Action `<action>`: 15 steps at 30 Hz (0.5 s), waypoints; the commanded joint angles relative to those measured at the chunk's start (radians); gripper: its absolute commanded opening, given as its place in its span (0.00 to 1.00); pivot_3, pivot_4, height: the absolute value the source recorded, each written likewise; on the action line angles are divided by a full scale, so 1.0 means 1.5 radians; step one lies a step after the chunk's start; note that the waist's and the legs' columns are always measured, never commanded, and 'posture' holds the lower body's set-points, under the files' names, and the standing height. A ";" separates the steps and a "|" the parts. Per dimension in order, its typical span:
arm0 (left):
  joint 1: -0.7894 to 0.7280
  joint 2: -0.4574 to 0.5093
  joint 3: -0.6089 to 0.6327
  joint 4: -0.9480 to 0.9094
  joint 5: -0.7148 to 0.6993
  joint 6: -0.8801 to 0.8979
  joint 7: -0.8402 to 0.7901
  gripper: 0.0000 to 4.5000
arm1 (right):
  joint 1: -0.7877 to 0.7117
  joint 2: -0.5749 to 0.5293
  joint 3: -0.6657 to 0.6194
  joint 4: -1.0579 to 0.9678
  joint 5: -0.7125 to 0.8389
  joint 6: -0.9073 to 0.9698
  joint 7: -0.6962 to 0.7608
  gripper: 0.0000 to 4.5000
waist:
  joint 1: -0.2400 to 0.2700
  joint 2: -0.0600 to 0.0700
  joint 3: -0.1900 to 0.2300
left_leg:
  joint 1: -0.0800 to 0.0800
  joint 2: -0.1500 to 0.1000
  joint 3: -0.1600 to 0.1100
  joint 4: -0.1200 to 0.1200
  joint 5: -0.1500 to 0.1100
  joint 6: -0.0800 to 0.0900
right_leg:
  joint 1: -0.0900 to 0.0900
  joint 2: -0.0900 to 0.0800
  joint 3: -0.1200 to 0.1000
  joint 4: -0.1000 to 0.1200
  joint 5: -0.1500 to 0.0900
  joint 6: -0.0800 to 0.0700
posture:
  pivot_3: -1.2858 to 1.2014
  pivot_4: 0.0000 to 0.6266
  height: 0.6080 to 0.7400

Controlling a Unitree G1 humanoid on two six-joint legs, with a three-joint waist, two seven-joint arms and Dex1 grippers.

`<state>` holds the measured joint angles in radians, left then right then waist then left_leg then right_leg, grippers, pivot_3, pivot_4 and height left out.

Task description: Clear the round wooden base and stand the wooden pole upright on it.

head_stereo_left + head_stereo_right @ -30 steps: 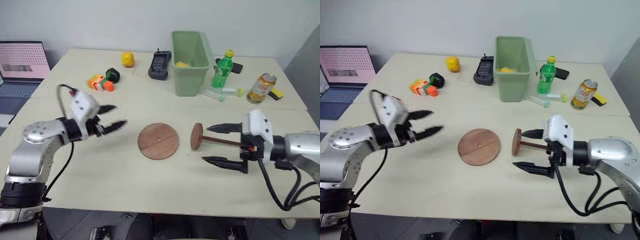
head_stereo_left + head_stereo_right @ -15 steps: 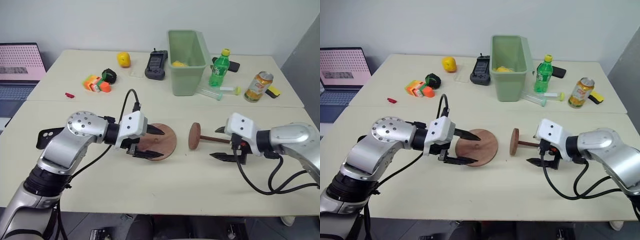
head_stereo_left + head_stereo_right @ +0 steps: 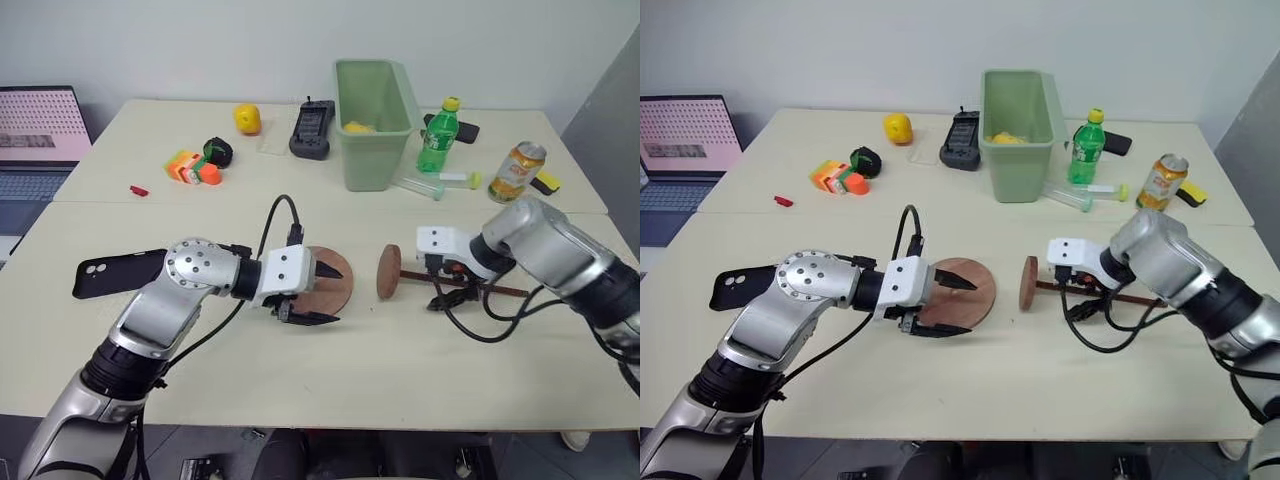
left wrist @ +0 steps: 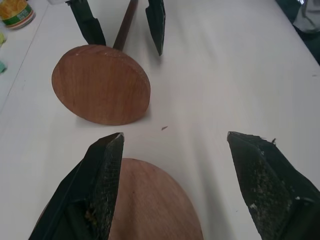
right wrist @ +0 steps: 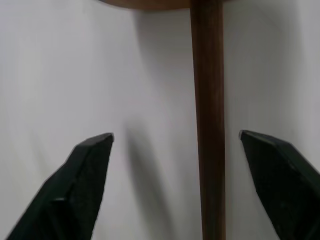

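The right gripper (image 5: 175,142) has swung down over the wooden pole (image 5: 207,120), jaws wide astride the rod, while the left gripper (image 3: 315,292), also spread, now straddles the round wooden base (image 3: 335,285) mid-table, so pickup looks near.

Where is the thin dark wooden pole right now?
The thin dark wooden pole lies flat on the table, right of the round wooden base, between the right tool's open fingers.

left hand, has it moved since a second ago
Yes. The left hand swung in from open table on the robot's left to the round wooden base, one finger now over its near edge.
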<state>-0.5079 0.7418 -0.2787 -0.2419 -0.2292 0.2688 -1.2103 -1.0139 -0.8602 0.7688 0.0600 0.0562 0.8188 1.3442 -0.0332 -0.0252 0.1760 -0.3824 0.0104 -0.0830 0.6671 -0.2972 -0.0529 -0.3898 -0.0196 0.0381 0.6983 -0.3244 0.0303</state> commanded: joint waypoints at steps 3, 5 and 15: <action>0.011 -0.003 0.004 -0.022 0.005 -0.011 0.004 0.77 | -0.043 0.033 0.004 0.062 -0.038 -0.014 0.063 0.58 | 0.000 0.000 0.000 | 0.000 0.000 0.000 0.000 0.000 0.000 | 0.000 0.000 0.000 0.000 0.000 0.000 | 0.52 0.24 1.00; 0.010 -0.002 0.006 -0.019 0.006 -0.012 0.001 0.77 | -0.045 0.039 0.001 0.069 -0.045 -0.015 0.074 0.49 | 0.001 0.000 0.000 | 0.000 0.000 0.000 0.000 0.000 0.000 | 0.000 -0.001 0.000 0.000 0.000 0.000 | 0.52 0.24 1.00; -0.021 -0.009 0.002 0.014 0.004 -0.015 -0.016 0.77 | -0.044 0.057 -0.042 0.064 -0.048 0.010 0.082 0.06 | 0.001 0.000 0.000 | 0.000 0.000 0.000 0.000 0.000 0.000 | 0.000 -0.001 0.000 0.000 0.000 0.000 | 0.52 0.24 1.00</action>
<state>-0.5213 0.7373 -0.2795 -0.2176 -0.2195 0.2546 -1.2236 -1.0530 -0.7729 0.7572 0.1722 -0.0168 0.8266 1.4605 -0.0324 -0.0251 0.1761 -0.3825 0.0099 -0.0831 0.6676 -0.2971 -0.0531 -0.3898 -0.0204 0.0379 0.6987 -0.3244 0.0303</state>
